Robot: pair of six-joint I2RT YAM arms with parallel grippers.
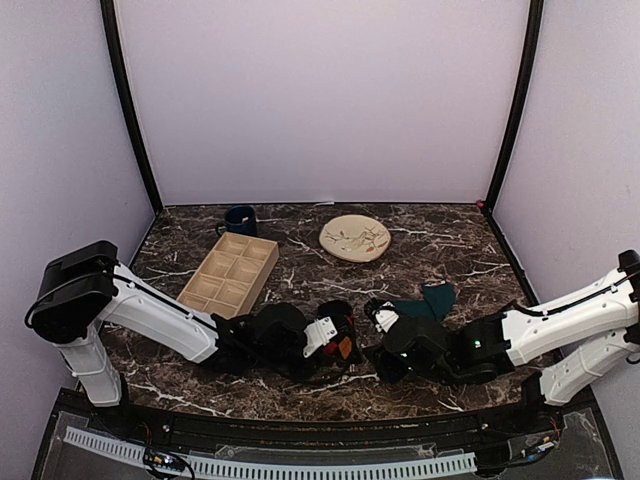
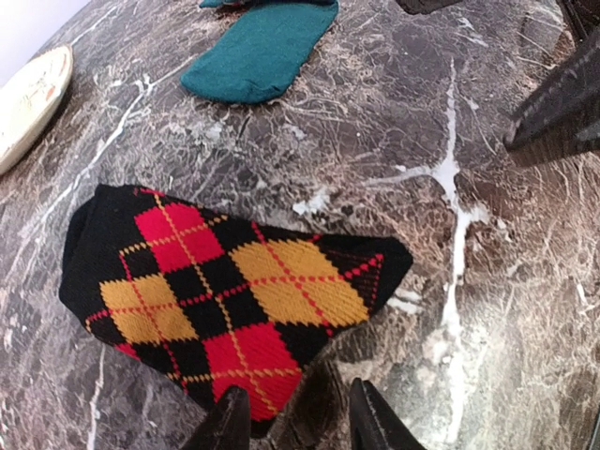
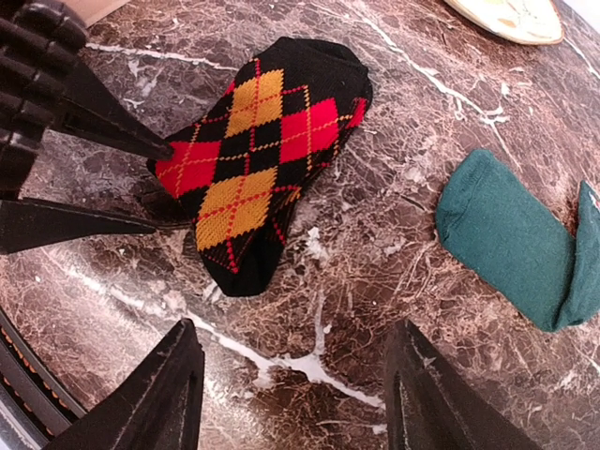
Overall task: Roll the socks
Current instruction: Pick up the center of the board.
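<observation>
While both arms reach in low over the near half of the table (image 1: 450,250), the argyle sock (image 2: 234,300) lies flat on the marble between the two grippers. It is black with red and orange-yellow diamonds and is not rolled.

Left gripper (image 2: 300,422): jaws apart. In the left wrist view, both fingertips stand at the near edge of the argyle sock, with one corner of the fabric just beside the left tip. In the right wrist view, its two dark fingers (image 3: 103,127) straddle the same edge of the sock with a clear gap between them. Whether either tip touches the fabric cannot be determined.

Right gripper (image 3: 295,328): jaws wide apart. Only bare marble lies between the fingers, which sit near the toe end of the argyle sock, apart from it.

Teal sock (image 3: 511,239): lies on the table farther back and toward the right arm, apart from the argyle sock and outside both grippers. One end appears folded over.

Other items, top view:
- Plate (image 1: 355,238), pale, toward the back centre.
- Mug (image 1: 240,220), dark blue, at the back left.
- Tray (image 1: 230,275), wooden with compartments, just in front of the mug.
</observation>
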